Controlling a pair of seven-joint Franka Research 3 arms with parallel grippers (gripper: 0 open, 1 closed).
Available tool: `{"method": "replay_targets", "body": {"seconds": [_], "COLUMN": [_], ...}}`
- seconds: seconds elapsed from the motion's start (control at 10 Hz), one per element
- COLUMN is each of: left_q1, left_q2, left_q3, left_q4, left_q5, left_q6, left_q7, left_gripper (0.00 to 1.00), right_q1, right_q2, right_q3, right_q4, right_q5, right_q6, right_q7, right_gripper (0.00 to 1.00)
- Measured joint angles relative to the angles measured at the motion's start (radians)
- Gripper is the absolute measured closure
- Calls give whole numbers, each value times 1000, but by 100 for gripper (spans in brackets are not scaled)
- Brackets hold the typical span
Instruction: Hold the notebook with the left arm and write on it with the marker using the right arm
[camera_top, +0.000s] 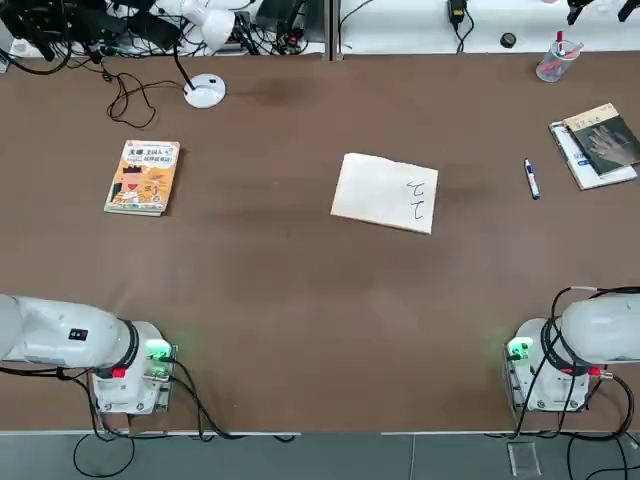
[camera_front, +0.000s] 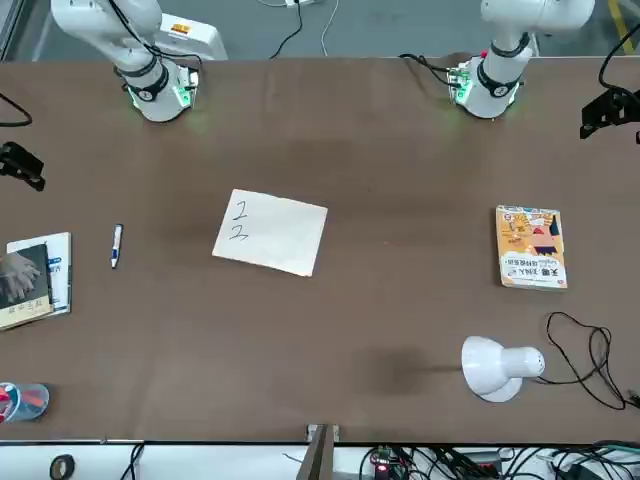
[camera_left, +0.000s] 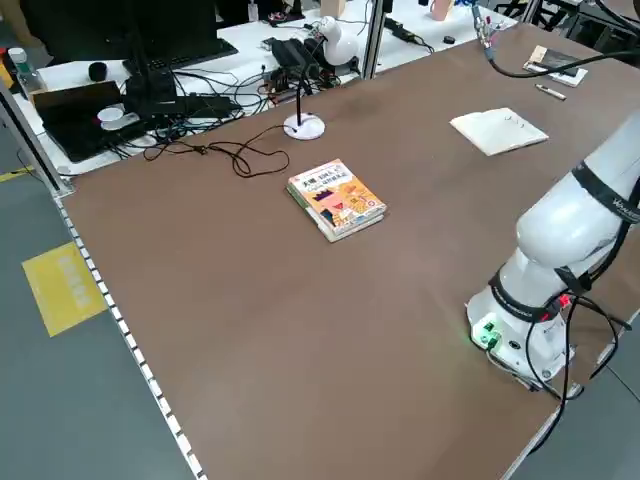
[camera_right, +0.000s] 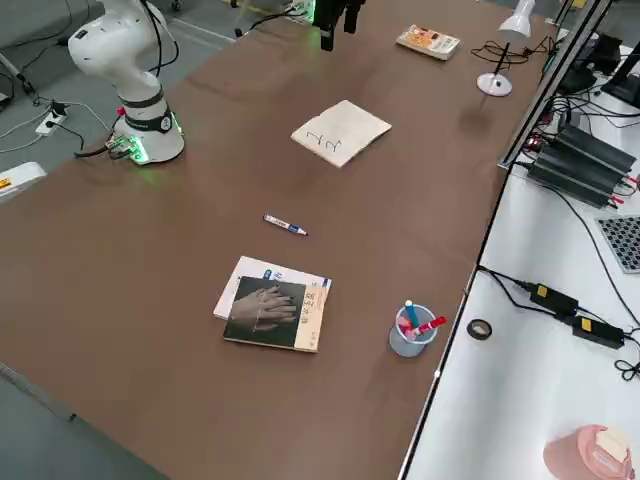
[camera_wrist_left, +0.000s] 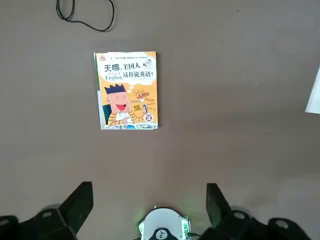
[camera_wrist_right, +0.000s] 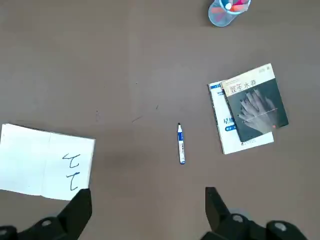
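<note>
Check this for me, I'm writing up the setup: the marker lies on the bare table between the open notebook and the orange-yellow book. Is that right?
Not quite: the marker does lie on the bare table, but the top view shows it between the open notebook and the grey-covered book, not the orange-yellow one.

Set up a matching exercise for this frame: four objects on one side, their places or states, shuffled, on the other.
Things:
1. notebook
2. marker
3. orange-yellow illustrated book
4. clear cup

Places and states:
A. near the table's far edge from the robot, holding red-tipped pens
B. open near the middle of the table, two handwritten marks on one page
C. capped, lying between the notebook and the stacked books
D. on the robot's left side of the table, cover up

Right pairs: 1-B, 2-C, 3-D, 4-A
</note>
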Motion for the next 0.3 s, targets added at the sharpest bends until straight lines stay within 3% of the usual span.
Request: {"method": "replay_targets", "body": {"seconds": [0.3], "left_q1": [0], "left_q2": [0], "left_q3": [0], "left_q4": [0], "left_q5": [0], "left_q6": [0], "left_q7": [0], "left_gripper": [0], "right_q1": [11], "right_q2": [0], "right_q3": [-4], "right_q4": [0], "right_q5": [-1], "right_q6": [0], "right_q7": [1], "right_gripper": [0]}}
